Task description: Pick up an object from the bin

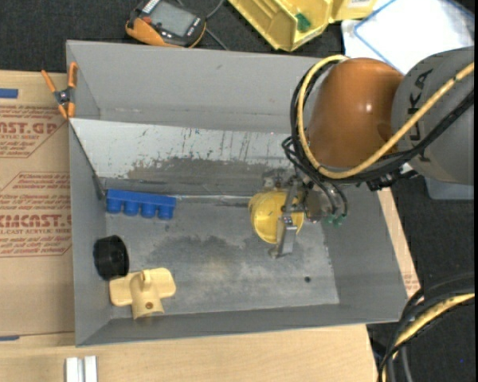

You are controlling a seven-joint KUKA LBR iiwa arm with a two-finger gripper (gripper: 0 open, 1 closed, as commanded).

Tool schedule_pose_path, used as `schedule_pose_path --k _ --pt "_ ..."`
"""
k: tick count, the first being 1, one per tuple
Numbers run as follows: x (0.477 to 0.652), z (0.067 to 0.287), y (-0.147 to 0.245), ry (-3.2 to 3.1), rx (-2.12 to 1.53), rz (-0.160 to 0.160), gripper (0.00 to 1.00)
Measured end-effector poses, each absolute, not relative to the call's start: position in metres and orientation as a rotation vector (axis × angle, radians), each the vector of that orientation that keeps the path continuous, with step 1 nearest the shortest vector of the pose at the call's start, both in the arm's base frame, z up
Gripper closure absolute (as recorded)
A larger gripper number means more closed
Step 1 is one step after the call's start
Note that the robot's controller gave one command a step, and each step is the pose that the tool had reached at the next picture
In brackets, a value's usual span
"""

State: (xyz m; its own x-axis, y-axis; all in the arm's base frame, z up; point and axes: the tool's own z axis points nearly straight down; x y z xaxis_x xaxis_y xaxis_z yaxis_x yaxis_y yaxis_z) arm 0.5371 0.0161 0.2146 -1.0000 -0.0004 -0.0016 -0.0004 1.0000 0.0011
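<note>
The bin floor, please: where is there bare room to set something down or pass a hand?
The widest bare patch is mid-floor, between the blue studded block, the cream plastic piece and the yellow round thing. The front right corner, in front of the gripper, is bare too. Crowded at front left, where the black cap neighbours that piece.

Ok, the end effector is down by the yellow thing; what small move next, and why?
Probably a short, slow lift straight up, to test the grip. The end effector sits right against the yellow round thing on the right of the bin floor, and I cannot tell whether it has it. The blue block lies far left, out of the way.
</note>
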Motion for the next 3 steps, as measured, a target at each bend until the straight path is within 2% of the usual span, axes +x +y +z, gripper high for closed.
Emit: schedule_pose_path --k 1,2,3 --pt "0.557 0.199 0.004 3.137 0.048 0.004 0.00" --pt "0.554 0.194 0.001 3.137 0.035 0.003 0.00" --pt "0.574 0.277 0.022 3.117 -0.197 0.002 0.00"
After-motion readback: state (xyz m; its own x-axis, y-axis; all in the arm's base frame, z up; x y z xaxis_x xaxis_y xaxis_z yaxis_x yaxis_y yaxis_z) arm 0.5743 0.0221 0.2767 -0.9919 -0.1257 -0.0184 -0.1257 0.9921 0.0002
